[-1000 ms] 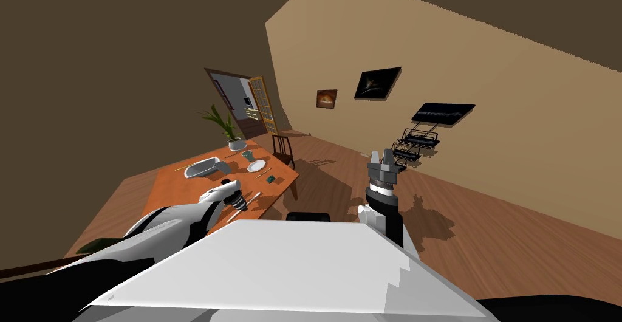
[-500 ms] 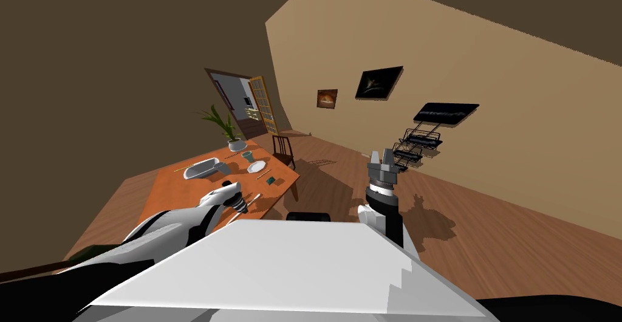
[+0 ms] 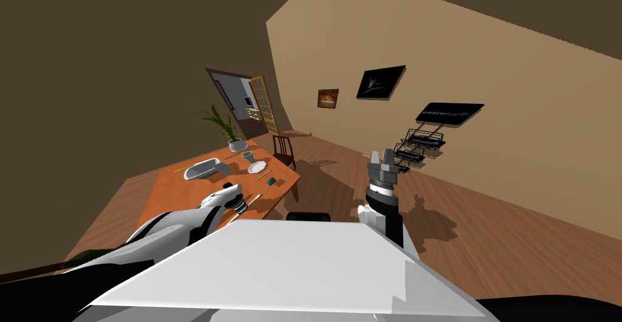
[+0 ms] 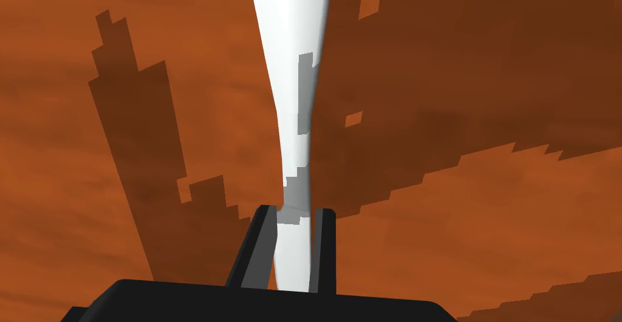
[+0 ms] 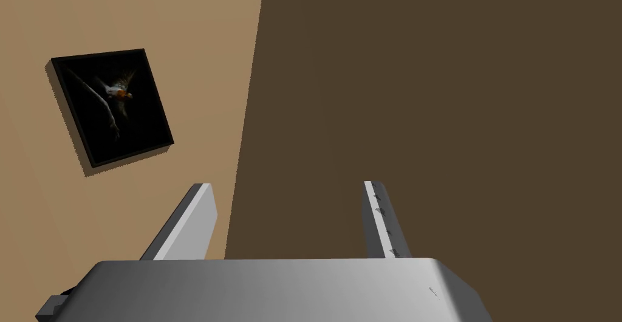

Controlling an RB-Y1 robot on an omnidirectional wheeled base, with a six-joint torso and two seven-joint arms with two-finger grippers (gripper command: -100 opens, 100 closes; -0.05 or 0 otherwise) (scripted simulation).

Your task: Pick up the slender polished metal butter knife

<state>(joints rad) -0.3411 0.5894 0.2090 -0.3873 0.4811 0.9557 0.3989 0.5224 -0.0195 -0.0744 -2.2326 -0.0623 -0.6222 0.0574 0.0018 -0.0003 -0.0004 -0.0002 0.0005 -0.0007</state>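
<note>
Left gripper [image 4: 296, 212]: fingers pinch the knife [image 4: 291, 93] near its middle. Its long axis runs straight out from them over the orange tabletop [image 4: 486, 227], at lower left-centre of the head view. Can't tell if it's clear of the surface. Right gripper [image 5: 287, 184]: fingers spread, raised centre right, well apart. Farther up the tabletop: dish [image 3: 200, 168], plate [image 3: 257, 166], cup [image 3: 247, 155], contents unreadable. Pot [image 3: 237, 144] holds a plant [image 3: 218, 121].

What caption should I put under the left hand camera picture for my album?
The left gripper pinches a slim white butter knife against the orange table.
</note>
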